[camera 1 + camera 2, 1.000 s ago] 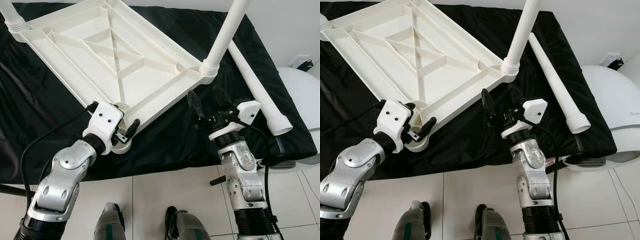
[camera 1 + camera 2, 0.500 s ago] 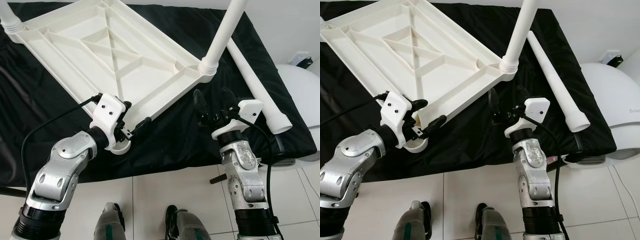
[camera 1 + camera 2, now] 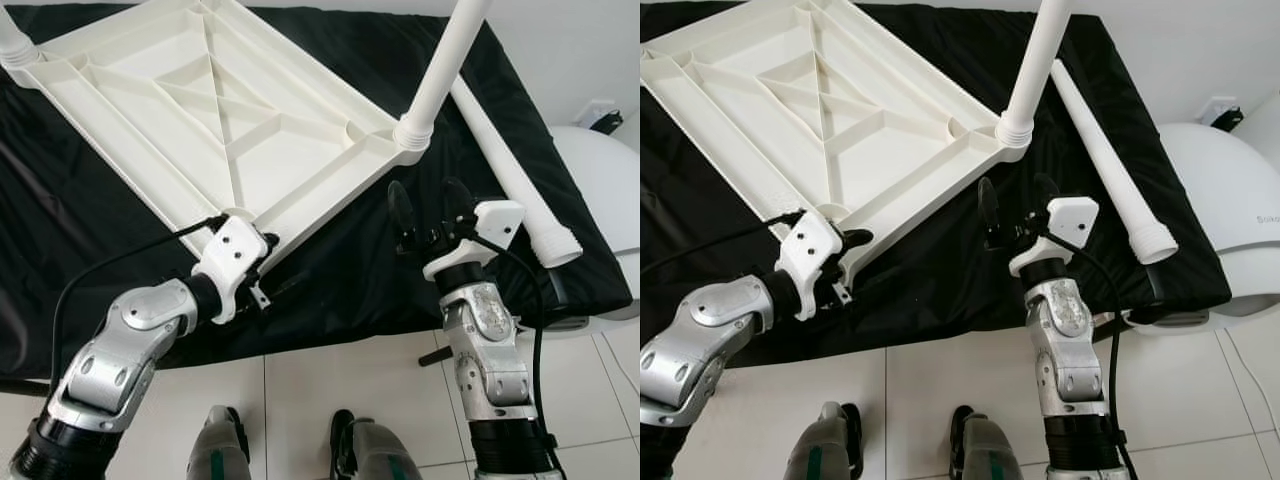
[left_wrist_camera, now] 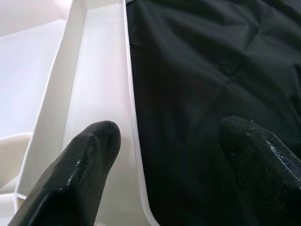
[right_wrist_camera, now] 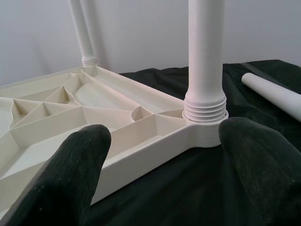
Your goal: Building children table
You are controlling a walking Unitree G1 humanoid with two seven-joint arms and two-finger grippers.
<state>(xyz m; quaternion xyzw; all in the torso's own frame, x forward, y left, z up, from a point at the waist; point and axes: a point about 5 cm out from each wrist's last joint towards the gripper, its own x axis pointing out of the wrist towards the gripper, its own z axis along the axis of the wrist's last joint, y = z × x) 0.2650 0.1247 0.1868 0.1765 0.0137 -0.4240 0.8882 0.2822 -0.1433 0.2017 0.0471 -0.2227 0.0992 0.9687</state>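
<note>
white tiled floor (image 3: 300, 390) below me, and a low bench draped in black cloth (image 3: 80, 200) runs across the head views against a pale wall.

left to right:

- far left corner of the bench: one fitted leg (image 3: 15, 45) stands in the tabletop's corner socket.
- the white tabletop (image 3: 200, 110) lies upside down on the cloth, ribbed underside facing up, turned diagonally; it covers the left and middle of the bench.
- my left gripper (image 3: 262, 262) is at the tabletop's near corner, close to the bench's front edge. in the left wrist view its fingers (image 4: 80, 165) are spread apart, one over the white rim, the other over black cloth; nothing is held.
- a second fitted leg (image 3: 445, 65) stands upright in the right-hand corner socket, threaded collar seated at the base.
- my right gripper (image 3: 432, 208) hovers over the cloth just in front of that leg. fingers (image 5: 70, 174) apart, holding nothing; in the right wrist view the leg's collar sits between them, farther back, apart from both.
- a loose leg (image 3: 520, 185) lies flat on the cloth along the bench's right edge, flared threaded end toward the front right corner.
- a white rounded appliance (image 3: 605, 185) sits beyond the bench's right edge.
</note>
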